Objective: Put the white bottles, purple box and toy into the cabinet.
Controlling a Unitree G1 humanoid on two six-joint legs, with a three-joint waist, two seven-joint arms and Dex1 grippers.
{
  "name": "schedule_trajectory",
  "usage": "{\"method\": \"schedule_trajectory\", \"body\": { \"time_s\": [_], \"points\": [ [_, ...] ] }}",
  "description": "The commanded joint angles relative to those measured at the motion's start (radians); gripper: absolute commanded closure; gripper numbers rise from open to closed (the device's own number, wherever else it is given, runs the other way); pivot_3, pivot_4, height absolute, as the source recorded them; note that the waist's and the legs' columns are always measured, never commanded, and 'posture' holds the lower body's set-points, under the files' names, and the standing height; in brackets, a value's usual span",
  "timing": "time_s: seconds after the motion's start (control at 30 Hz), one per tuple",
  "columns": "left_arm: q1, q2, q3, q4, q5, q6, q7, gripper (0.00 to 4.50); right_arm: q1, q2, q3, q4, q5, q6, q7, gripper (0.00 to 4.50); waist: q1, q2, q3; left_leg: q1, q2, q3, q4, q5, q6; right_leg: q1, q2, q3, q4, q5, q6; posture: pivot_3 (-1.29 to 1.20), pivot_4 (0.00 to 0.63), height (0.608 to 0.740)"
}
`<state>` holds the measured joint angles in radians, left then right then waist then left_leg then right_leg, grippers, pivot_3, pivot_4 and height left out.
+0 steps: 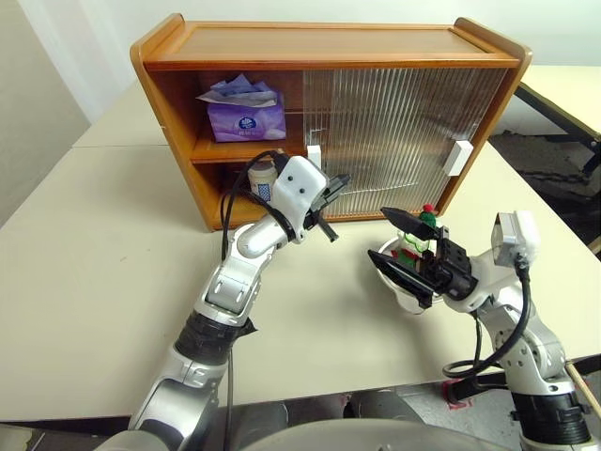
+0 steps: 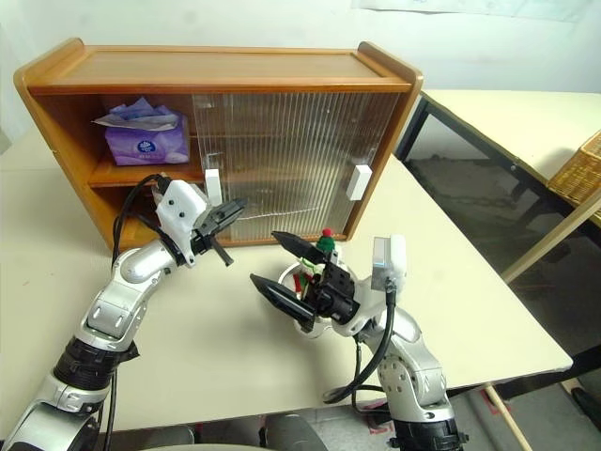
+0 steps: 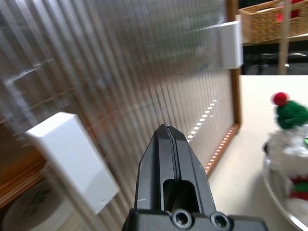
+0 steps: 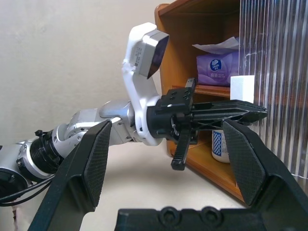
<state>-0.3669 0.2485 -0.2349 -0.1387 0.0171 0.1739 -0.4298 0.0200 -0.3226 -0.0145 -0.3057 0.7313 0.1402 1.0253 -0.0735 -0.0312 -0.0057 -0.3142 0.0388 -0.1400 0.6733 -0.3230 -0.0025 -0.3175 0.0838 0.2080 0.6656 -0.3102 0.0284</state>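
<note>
One cabinet [image 1: 329, 42], one purple box [image 1: 246, 120], one white bottle [image 1: 264, 178], one toy [image 1: 420, 240], one bowl [image 1: 399, 289]

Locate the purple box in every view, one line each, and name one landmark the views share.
Left eye view: purple box on the cabinet's upper shelf, open left side.
Right eye view: same shelf, upper left.
Left wrist view: not in it.
Right wrist view: on the upper shelf, past the left gripper.
Shared landmark: the white door handle nearest the open side.
</note>
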Motion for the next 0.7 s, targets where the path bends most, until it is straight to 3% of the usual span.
{"method": "schedule_trajectory", "body": {
  "time_s": [0.03,0.7],
  "points": [
    [0.003,-0.003,0.028,0.012,0.029,0.028,0.048,4.47,-0.008,-0.004,0.008,-0.007,0.0,0.008,0.001,0.0,0.0,0.0,0.0,0.0,0.0,0.0,0.0,0.0,0.0,0.0,0.0,0.0,0.0,0.0,0.0,-0.11,0.0,0.74],
    [0.044,0.012,0.116,-0.039,0.086,0.068,0.193,4.47,0.033,-0.01,0.013,0.0,-0.001,-0.027,0.045,0.0,-0.009,0.0,0.0,0.001,0.0,0.0,0.0,0.0,-0.001,0.0,0.0,0.0,0.0,-0.004,-0.007,-0.1,0.0,0.74]
  ]
}}
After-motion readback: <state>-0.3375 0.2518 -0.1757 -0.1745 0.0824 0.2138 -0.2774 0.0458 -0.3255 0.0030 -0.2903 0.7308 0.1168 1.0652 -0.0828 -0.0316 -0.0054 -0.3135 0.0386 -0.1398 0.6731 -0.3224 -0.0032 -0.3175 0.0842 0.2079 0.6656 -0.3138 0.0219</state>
